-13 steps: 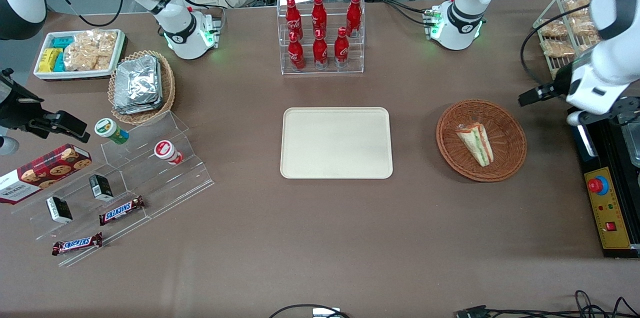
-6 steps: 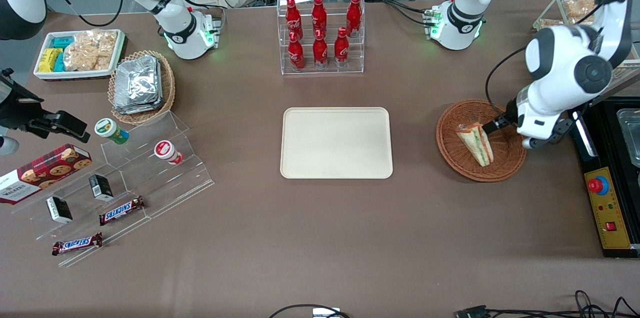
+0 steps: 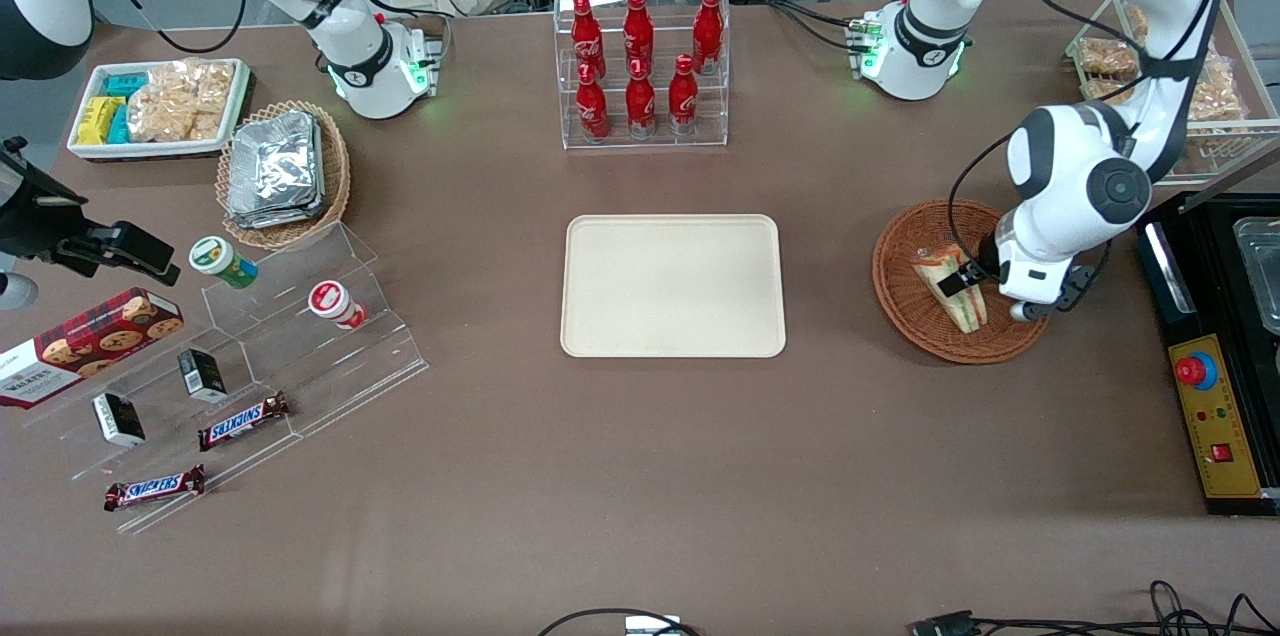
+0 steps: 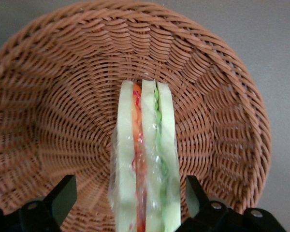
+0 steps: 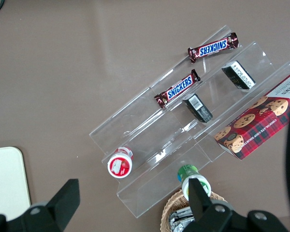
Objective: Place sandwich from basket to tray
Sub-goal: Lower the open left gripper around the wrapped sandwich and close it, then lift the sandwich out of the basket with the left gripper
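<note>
The sandwich (image 3: 950,287) lies in the round brown basket (image 3: 900,301) at the right of the front frame, toward the working arm's end of the table. The gripper (image 3: 958,282) hangs low over the sandwich; the wrist camera shows its fingers (image 4: 63,195) spread wide, one on each side of the wrapped wedge (image 4: 144,164) and not touching it, so the claw is released. The cream tray (image 3: 672,285) sits bare at the frame's centre, well apart from the basket.
</note>
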Action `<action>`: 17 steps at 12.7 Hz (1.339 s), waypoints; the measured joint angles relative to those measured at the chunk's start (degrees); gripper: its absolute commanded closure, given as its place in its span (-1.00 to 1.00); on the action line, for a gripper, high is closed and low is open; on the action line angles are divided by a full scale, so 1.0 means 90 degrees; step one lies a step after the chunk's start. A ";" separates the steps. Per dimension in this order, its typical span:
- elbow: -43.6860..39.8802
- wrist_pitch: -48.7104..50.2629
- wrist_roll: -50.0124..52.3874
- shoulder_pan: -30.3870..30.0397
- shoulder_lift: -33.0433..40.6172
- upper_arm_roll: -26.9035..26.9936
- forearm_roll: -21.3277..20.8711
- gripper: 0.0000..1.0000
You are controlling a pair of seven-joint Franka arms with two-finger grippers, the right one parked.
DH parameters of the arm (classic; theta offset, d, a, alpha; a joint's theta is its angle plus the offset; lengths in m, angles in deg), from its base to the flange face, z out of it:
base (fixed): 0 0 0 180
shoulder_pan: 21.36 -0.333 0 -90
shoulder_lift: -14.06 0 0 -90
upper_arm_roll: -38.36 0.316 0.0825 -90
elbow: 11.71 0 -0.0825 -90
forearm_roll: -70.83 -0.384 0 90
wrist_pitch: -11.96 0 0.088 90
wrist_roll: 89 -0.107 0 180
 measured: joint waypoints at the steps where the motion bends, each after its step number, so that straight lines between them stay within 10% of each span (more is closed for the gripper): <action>1: -0.0001 -0.0063 0.0051 0.0023 -0.0080 -0.0009 0.0000 -0.56; 4: -0.0005 -0.0082 0.0147 0.0107 -0.0108 -0.0011 0.0000 1.00; 9: -0.0125 0.0229 0.0151 0.0127 0.0006 -0.0013 0.0000 1.00; 17: -0.3395 0.5986 -0.0840 0.0148 0.1715 -0.0187 -0.0001 1.00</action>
